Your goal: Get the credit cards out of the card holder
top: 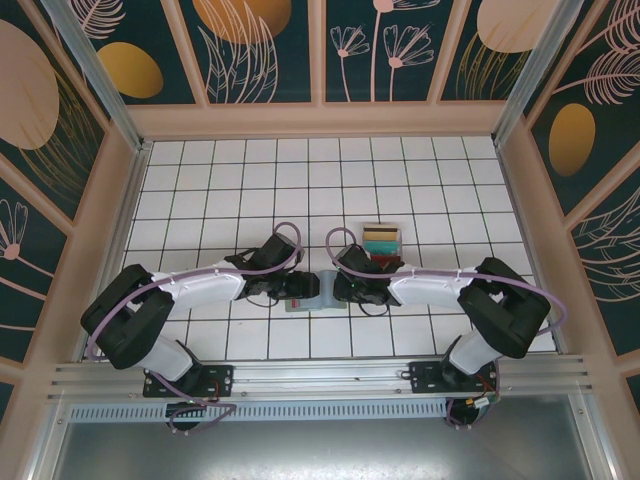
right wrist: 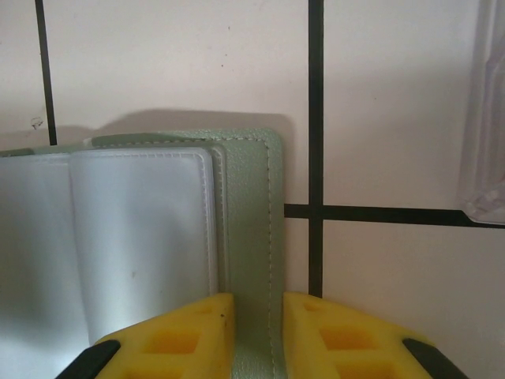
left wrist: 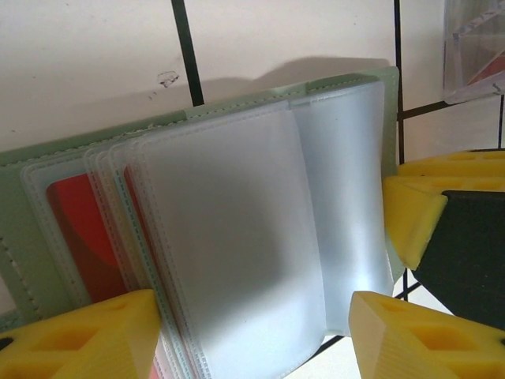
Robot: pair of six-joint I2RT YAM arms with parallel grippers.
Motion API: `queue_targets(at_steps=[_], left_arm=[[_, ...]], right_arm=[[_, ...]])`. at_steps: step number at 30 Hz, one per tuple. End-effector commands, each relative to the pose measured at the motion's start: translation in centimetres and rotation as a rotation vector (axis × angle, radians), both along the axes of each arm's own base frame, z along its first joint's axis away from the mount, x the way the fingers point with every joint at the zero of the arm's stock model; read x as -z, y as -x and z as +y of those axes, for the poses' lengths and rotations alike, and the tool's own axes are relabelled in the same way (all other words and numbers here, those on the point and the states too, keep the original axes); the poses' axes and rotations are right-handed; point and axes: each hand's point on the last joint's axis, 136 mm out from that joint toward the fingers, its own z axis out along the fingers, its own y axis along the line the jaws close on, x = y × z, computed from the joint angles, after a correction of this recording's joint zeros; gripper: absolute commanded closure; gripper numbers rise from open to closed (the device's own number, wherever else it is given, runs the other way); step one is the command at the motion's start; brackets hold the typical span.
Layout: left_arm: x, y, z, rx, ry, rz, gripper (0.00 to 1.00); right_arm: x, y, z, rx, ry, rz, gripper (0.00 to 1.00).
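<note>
Reviewer: Step?
Annotator: Mid-extraction, I'd say. Holder (top: pixel 308 291) lies open on the tabletop (top: pixel 230 190) between the two arms, with its clear sleeves (left wrist: pixel 237 237) fanned up. Tray (top: pixel 400 243) near its right end has red, teal and yellow cards (top: pixel 380 240) in it, so likely some are already out.
Reviewer: Grippers?
Annotator: Right gripper (right wrist: pixel 256 304) is partly open at the holder's right cover edge. Left gripper (left wrist: pixel 252 324) is spread, one finger on each side of the sleeve stack, nothing pinched.
Reviewer: What's left?
Annotator: Red card (left wrist: pixel 79 229) sits in a left-hand sleeve. Can't tell if there are more behind it.
Reviewer: Next move?
Annotator: Probably the left gripper needs to get onto that card's edge and close on the card alone, not the sleeve film, with the right holding the holder down. Thin edge, slippery plastic.
</note>
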Motion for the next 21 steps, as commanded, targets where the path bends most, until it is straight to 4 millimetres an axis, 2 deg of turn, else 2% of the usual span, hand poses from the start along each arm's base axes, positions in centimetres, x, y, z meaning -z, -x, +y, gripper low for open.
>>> queue_targets(at_steps=[1, 5, 8, 13, 15, 19, 21], left_arm=[[-2.5, -0.1, -2.2, 0.066, 0.125, -0.046, 0.35], [-2.5, -0.1, -2.1, 0.064, 0.122, -0.049, 0.34], [-2.6, -0.3, -1.9, 0.052, 0.108, -0.057, 0.29], [-2.5, -2.1, 1.0, -0.054, -0.052, -0.126, 0.26], [-2.7, -2.4, 1.4, -0.068, -0.076, -0.145, 0.25], [-3.0, -2.5, 1.6, -0.079, -0.075, -0.156, 0.25], [-3.0, -2.4, 1.0, -0.059, -0.048, -0.150, 0.25]], right_arm=[[0.8, 0.4, 1.1, -0.018, -0.019, 0.028, 0.76], [0.8, 0.4, 1.0, -0.016, -0.018, 0.028, 0.76], [0.7, 0.3, 1.0, -0.015, -0.017, 0.027, 0.76], [0.8, 0.4, 0.8, -0.008, -0.012, 0.027, 0.76], [0.8, 0.4, 0.7, -0.006, -0.011, 0.029, 0.76], [0.9, 0.4, 0.7, -0.003, -0.012, 0.029, 0.76], [0.9, 0.5, 0.7, -0.002, -0.012, 0.031, 0.76]])
